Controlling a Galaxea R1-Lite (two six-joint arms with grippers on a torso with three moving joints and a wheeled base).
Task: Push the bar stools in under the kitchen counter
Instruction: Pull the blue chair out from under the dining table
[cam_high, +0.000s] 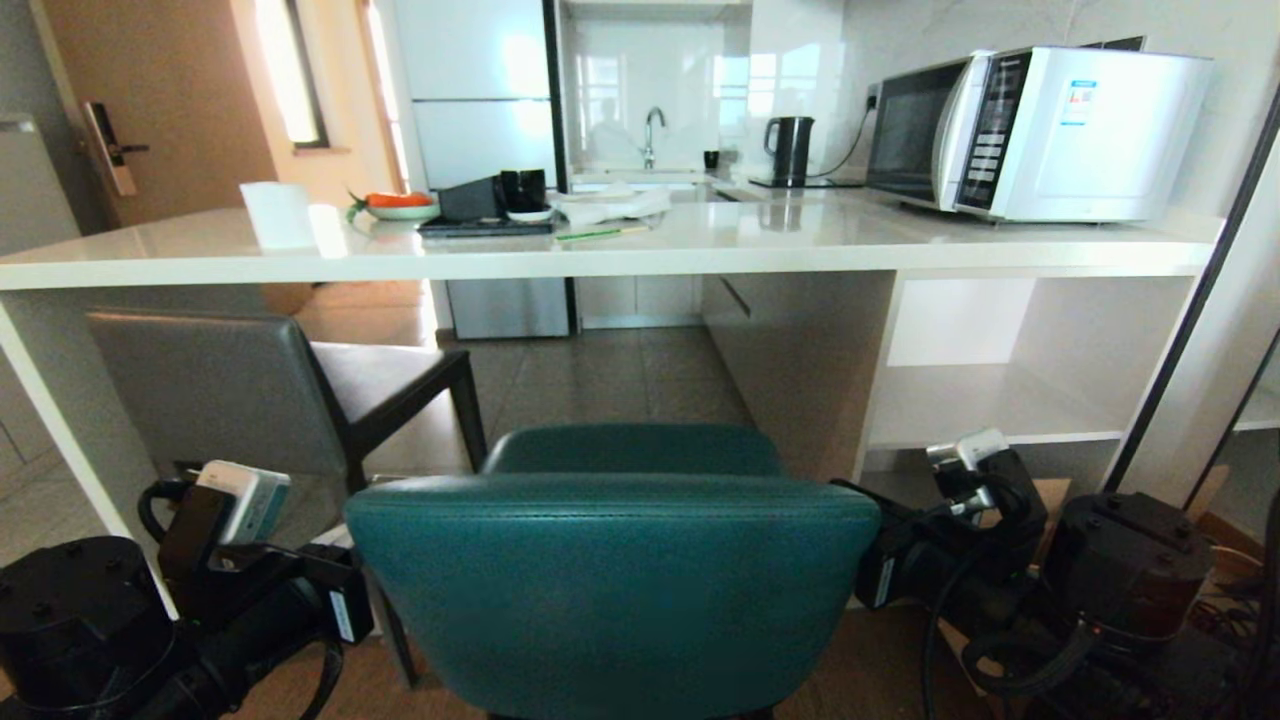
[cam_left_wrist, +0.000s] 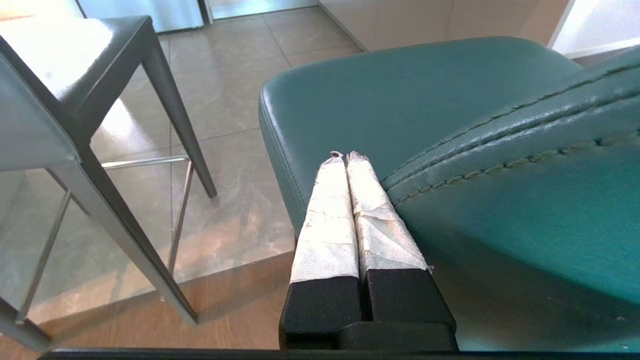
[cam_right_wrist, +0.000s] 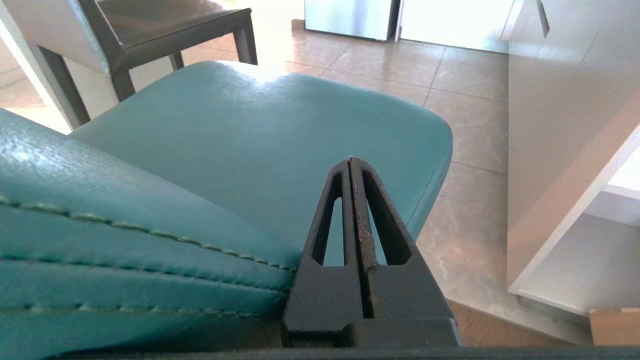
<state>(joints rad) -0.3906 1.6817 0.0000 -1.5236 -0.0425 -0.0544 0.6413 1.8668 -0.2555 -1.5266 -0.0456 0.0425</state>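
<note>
Teal stool (cam_high: 612, 580) stands directly ahead, centred, backrest nearest the camera, seat pointing toward the bench (cam_high: 640, 245); the seat's front edge lies near the bench edge line, but most of the stool is out on the near side. Grey stool (cam_high: 270, 390) to its left, seat partly under the bench top, just beside the white side panel (cam_high: 60, 420).

Left gripper (cam_left_wrist: 346, 156): fingers pressed together, tape-wrapped, holding nothing, alongside the left end of the teal backrest where it meets the seat. Right gripper (cam_right_wrist: 350, 161): fingers closed tip to tip, empty, at the right end of the same backrest.

Surroundings: open white shelves (cam_high: 1000, 400) under the bench at right, close to the teal seat's right side. Tiled floor (cam_high: 590, 380) beneath the bench between the two stools. On the bench: microwave (cam_high: 1040, 130), kettle (cam_high: 790, 148), dark tray with cups (cam_high: 490, 215), bowl (cam_high: 400, 208), white cup (cam_high: 278, 215). Sink tap (cam_high: 652, 130) behind
</note>
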